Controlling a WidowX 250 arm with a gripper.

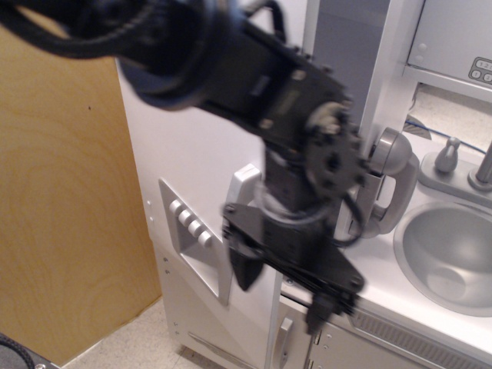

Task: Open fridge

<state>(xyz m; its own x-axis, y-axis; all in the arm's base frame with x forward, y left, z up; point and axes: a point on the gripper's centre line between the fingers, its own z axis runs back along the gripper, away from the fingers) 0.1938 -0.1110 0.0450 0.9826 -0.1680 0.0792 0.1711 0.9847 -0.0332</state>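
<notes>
The fridge (pixel 192 154) stands left of centre, its big door swung ajar, grey interior showing above. The gripper (pixel 280 288) hangs blurred in front, its 2 fingers spread, holding nothing. The risk, as a judgement: the arm could knock the door shut again or strike the phone (pixel 382 181). The sink (pixel 450 257) holds nothing; the fridge's contents are hidden.

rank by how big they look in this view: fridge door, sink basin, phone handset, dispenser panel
1. Tall white fridge door
2. Round grey sink basin
3. Recessed four-button dispenser panel and grey phone handset: similar apparent size, and the arm hides part of the handset, so unranked.
</notes>
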